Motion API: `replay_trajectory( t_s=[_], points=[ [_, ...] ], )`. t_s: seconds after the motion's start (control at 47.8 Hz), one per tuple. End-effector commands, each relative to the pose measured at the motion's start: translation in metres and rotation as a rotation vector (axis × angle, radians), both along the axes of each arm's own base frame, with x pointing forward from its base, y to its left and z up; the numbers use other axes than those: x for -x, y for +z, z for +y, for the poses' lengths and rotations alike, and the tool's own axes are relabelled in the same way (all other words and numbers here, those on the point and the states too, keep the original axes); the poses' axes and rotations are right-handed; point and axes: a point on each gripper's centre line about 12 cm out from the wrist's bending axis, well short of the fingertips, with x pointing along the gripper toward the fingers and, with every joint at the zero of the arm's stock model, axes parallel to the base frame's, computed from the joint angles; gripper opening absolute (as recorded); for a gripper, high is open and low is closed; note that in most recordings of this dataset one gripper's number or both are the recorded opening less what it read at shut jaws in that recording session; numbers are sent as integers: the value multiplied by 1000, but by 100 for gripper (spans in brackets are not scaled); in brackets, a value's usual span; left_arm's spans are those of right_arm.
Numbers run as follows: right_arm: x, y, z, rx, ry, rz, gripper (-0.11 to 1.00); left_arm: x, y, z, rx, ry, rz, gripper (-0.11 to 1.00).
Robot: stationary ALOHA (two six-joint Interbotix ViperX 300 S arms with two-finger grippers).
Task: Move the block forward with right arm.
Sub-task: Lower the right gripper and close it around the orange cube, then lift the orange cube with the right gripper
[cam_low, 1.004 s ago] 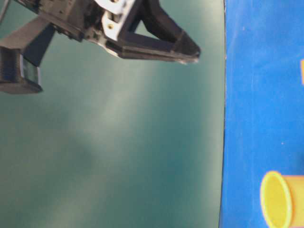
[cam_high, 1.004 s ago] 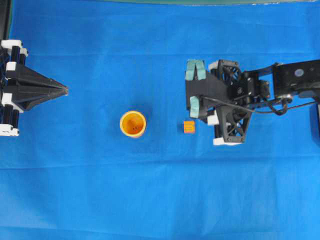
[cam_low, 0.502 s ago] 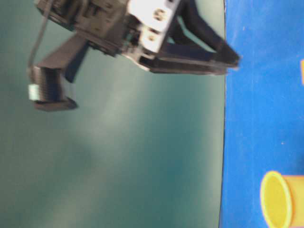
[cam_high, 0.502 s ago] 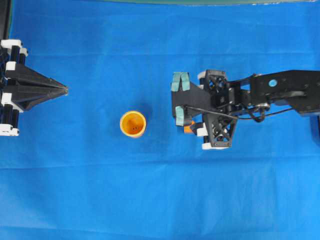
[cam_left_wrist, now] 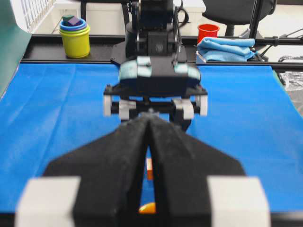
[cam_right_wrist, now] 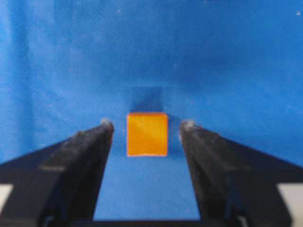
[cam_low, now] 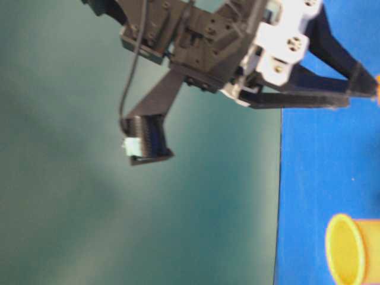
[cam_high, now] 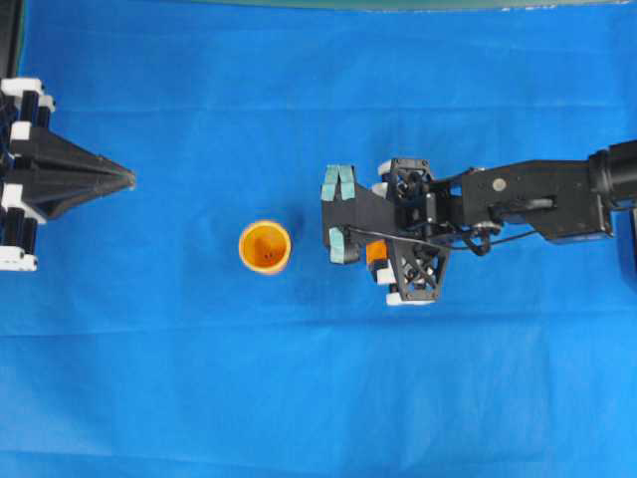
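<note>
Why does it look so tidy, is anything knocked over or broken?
Nothing stands out. The orange block sits flat on the blue cloth, between the open jaws of the right gripper, with a gap on each side. The yellow cup stands upright beside it, apart, and nothing has spilled.

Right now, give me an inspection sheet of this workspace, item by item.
Surface: blue cloth, flat, covering the table.
Block: orange, on the cloth, between the right pincer's fingers, gaps on both sides.
Clutter: orange cup upright, apart from the block.
Right pincer: open, astride the block, not touching it.
Left pincer: shut, parked at the cloth's edge, holding nothing.
Cables: black cable looped along the right arm, off the cloth.
Surroundings: beyond the table, stacked cups, a red cup and a folded blue towel.
</note>
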Motion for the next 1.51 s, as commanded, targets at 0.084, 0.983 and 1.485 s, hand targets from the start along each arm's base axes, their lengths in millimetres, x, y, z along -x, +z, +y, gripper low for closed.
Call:
replay_trajectory(
  t_s=[0.084, 0.983, 1.485],
  points=[
    [-4, 1, 1, -3, 1, -26, 63, -2, 13, 0, 0, -2, -32, 1],
    [4, -27, 1, -6, -7, -49, 61, -2, 17, 0, 0, -2, -40, 1],
    [3, -11, 11, -9, 16, -63, 40, -2, 16, 0, 0, -2, -31, 1]
  ],
)
